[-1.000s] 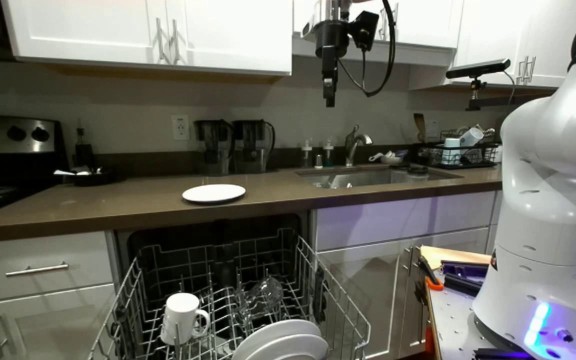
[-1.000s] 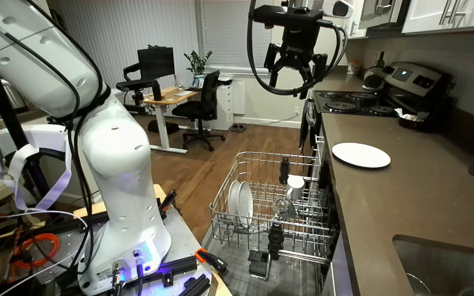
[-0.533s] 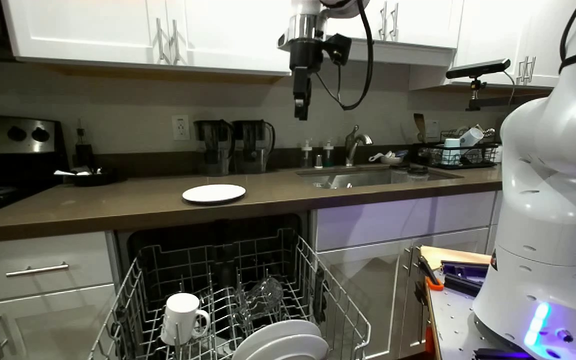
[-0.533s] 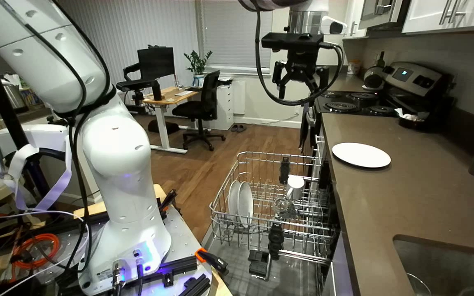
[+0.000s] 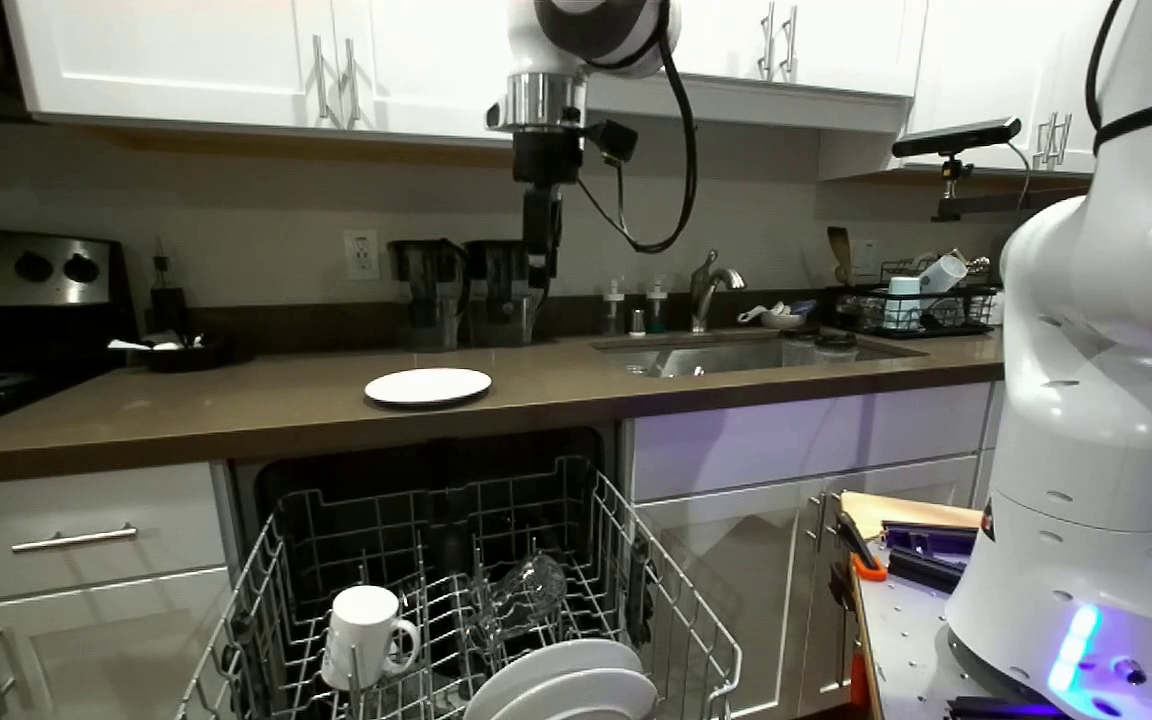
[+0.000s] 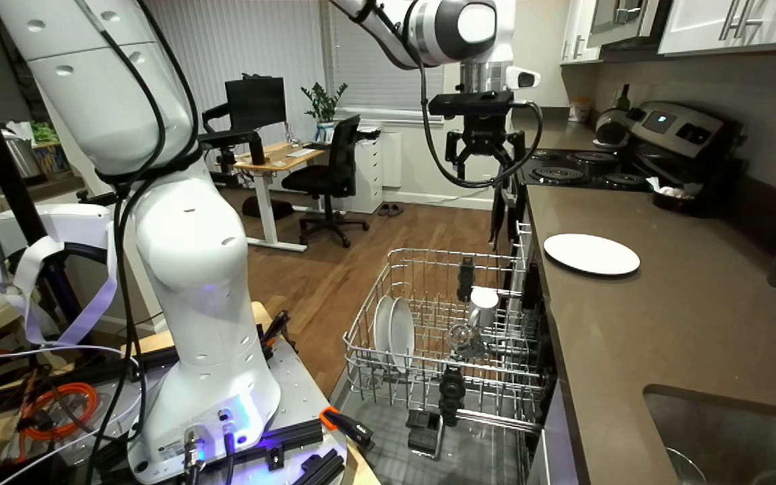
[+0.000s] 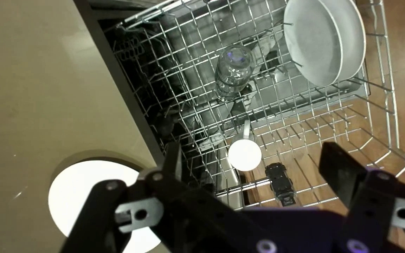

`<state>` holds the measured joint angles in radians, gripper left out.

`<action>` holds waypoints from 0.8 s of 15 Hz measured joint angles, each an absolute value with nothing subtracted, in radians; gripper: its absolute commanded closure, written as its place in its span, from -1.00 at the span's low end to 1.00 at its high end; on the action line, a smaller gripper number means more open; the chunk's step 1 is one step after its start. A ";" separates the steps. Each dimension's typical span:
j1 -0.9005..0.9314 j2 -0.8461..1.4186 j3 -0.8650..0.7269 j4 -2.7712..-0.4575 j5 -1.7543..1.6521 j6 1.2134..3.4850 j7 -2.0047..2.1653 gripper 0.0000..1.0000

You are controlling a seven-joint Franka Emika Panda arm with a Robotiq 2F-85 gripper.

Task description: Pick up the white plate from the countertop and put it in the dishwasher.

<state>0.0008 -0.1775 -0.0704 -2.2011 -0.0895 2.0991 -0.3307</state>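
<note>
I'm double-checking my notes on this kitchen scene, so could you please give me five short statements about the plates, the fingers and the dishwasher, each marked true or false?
1. The white plate lies on the countertop. True.
2. The fingers stand open. True.
3. The fingers are touching the white plate. False: they hang higher up and apart from it.
4. The rack of the dishwasher is pulled out, with a white mug in it. True.
5. Only one plate stands in the rack. False: two plates stand there, side by side.
</note>
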 measured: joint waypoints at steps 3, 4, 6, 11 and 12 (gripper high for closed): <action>0.006 -0.141 -0.014 -2.201 -0.199 2.159 -0.236 -1.00; 0.007 -0.127 0.003 -2.200 -0.237 2.174 -0.202 -1.00; 0.010 -0.084 0.026 -2.181 -0.319 2.209 -0.136 -1.00; 0.009 0.169 0.008 -1.977 -0.524 2.283 -0.009 -1.00; 0.012 0.209 0.001 -1.939 -0.544 2.283 0.008 -1.00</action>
